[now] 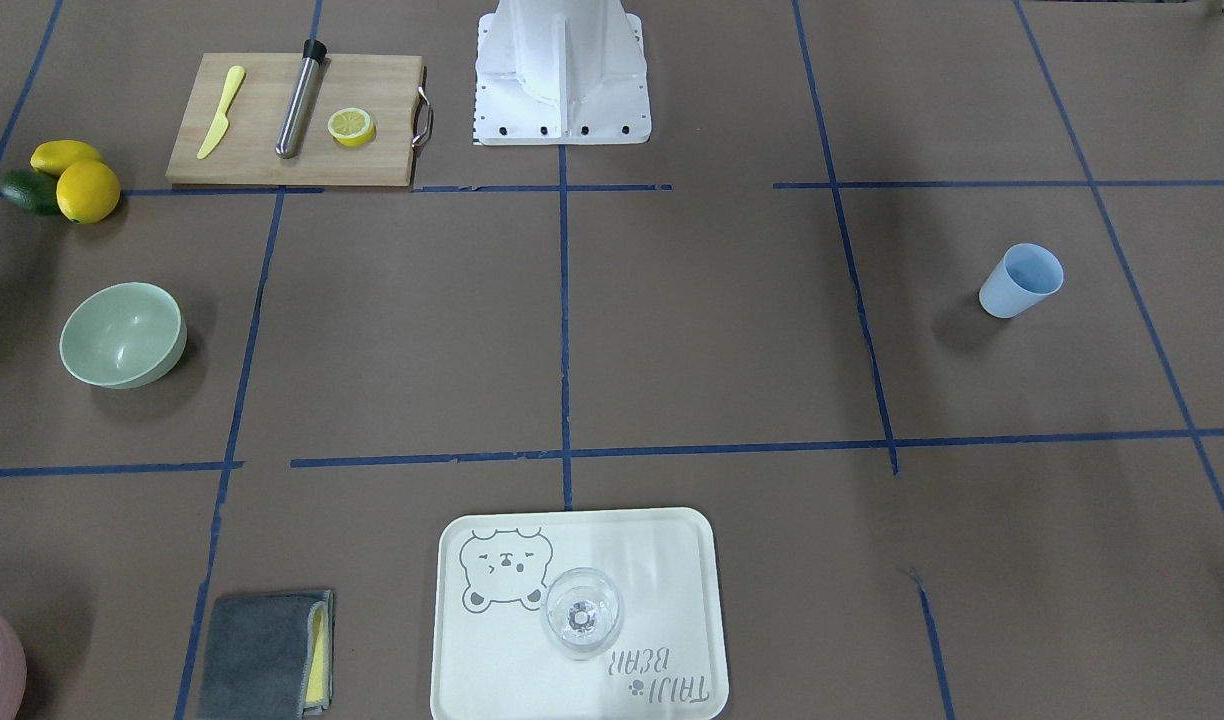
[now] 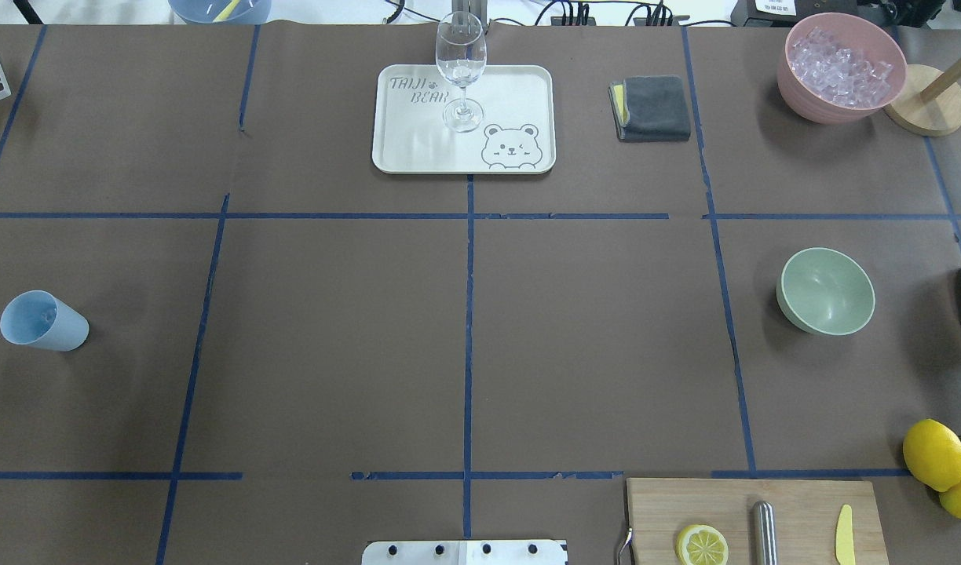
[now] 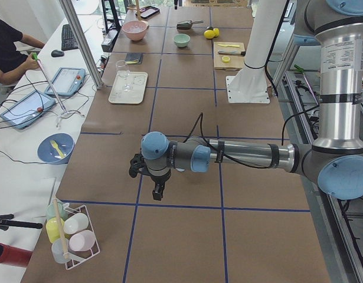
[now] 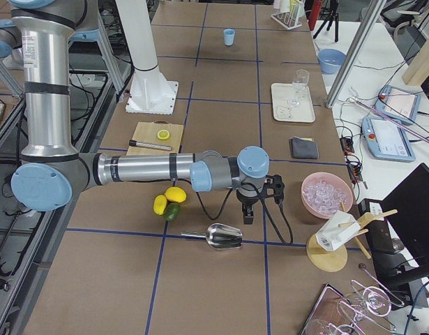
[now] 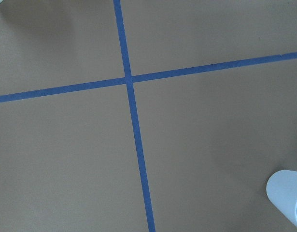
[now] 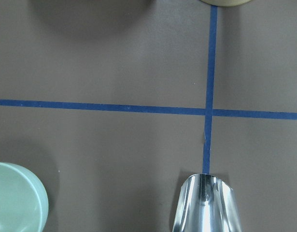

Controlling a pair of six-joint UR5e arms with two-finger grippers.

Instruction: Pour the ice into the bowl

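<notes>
Pour not begun, as I read it: the bowl [image 2: 826, 290] sits empty on the robot's right side, well apart from the blue cup [image 2: 42, 320] on its left. Both are untouched. I can't make out ice in the cup. The left gripper [image 3: 158, 190] hangs near the cup, the right gripper [image 4: 247, 211] near the bowl. Finger spread on either: wide open.

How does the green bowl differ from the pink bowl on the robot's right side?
The green bowl is empty; the pink bowl is full of ice cubes. The green bowl sits nearer the robot; the pink bowl is at the far edge beside a wooden stand. The pink bowl looks wider than the green bowl. Both are round and upright.
</notes>
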